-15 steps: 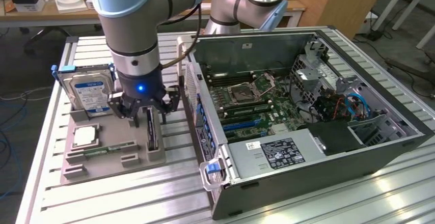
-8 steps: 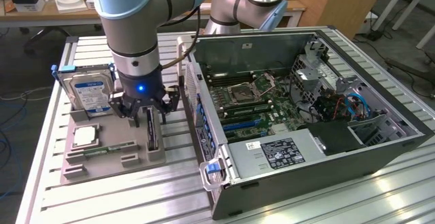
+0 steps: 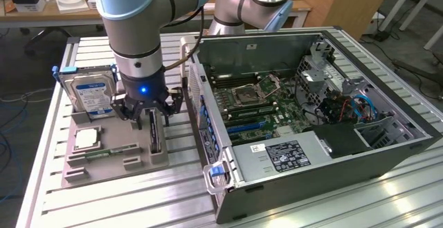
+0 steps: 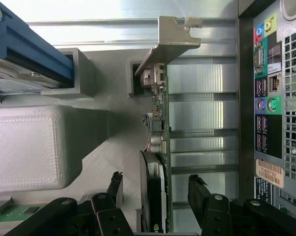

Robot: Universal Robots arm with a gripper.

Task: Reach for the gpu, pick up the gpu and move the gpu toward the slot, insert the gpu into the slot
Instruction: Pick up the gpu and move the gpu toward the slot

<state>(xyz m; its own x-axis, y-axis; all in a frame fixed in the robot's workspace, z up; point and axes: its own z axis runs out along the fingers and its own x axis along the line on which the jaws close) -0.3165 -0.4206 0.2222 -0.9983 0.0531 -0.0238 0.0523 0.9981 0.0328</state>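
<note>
Exterior view's left: blue-labelled silver hard drive (image 3: pixel 93 96) upright in grey plastic tray (image 3: pixel 83 173). Just beside it, black end effector (image 3: pixel 149 113), spread wide and gripping nothing, straddling the gpu (image 3: pixel 153 132), a thin dark circuit card with silver bracket, standing on edge in the tray. Fingers (image 4: pixel 201 196) apart from both faces. Likely calls for centring, staying clear of the bracket, closing squarely. Right: open black computer case (image 3: pixel 312 109) on slatted metal bench (image 3: pixel 104 207).

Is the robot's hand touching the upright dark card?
Apart: the wrist view shows the open hand straddling the gpu with a gap on each side.
</note>
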